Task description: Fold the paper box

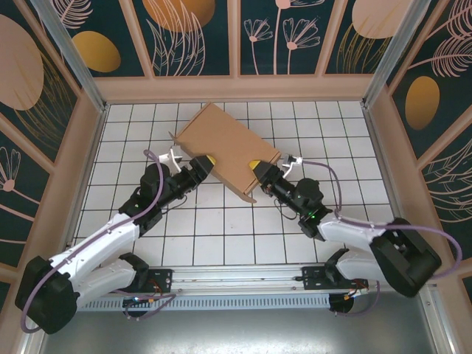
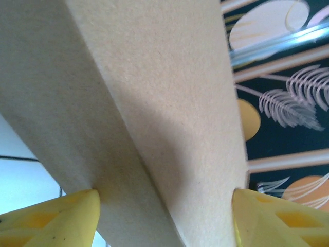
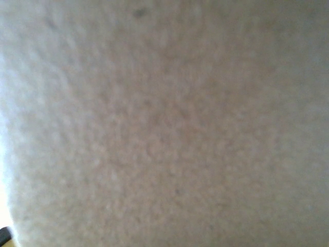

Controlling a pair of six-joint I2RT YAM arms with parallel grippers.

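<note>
Top external view: from where I stand, one white tiled table (image 1: 221, 236) carries everything.
Count of boxes: one paper box (image 1: 225, 144), plain brown cardboard.
Count of arms: two, bolted at the table's near edge, each with one pincer.
Box position: over the far middle of the table, turned at an angle to the table's tile lines; one flap juts toward the table's near edge.
Left gripper (image 1: 207, 161): over the table just left of centre, its yellow tip against the box's near-left edge.
Left wrist view: two yellow fingers (image 2: 51, 221) stand wide apart. A creased stretch of the box spans the whole gap, and the cardboard touches both fingers, but this pincer is not clamped on the box.
Right gripper (image 1: 256, 167): over the table just right of centre, yellow tip against the box's near edge, close to the jutting flap.
Right wrist view: blurred brown cardboard pressed close to the lens.
Right pincer state: I cannot tell how far apart its fingers stand, or whether it grips the box or merely touches it.
Cables: one looped lead behind each wrist.
</note>
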